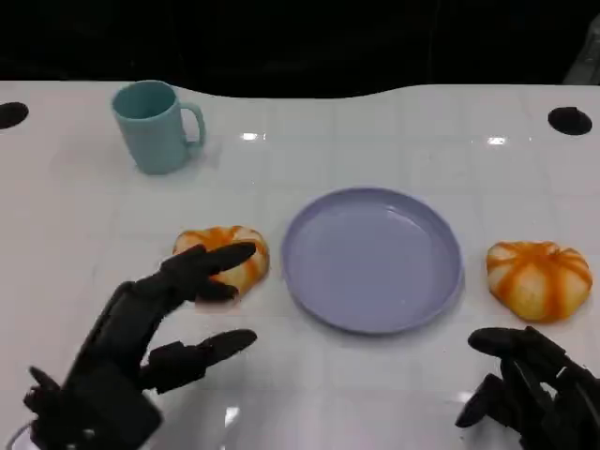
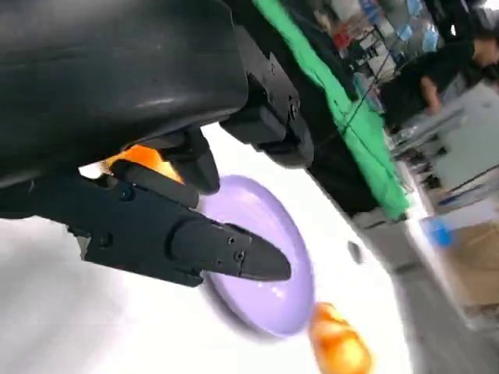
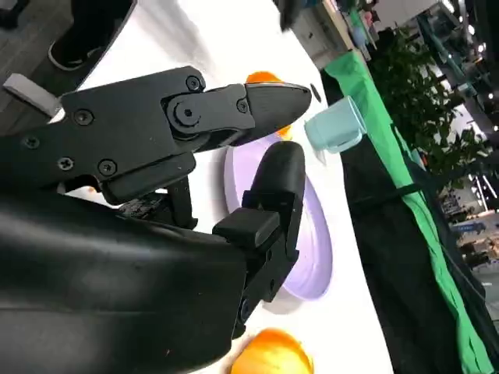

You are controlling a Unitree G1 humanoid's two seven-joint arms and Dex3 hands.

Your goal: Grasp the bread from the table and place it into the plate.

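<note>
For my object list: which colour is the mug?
Teal, light blue-green; the mug shows best in the head view.

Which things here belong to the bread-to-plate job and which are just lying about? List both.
Part of the job:
- round orange-and-white bread roll left of the plate, under the left robot hand's fingers
- round orange-and-white bread roll right of the plate
- round lavender plastic plate
- right robot hand

Lying about:
- teal cup with handle

Left hand (image 1: 141, 347) at left bread (image 1: 225, 258)
</note>
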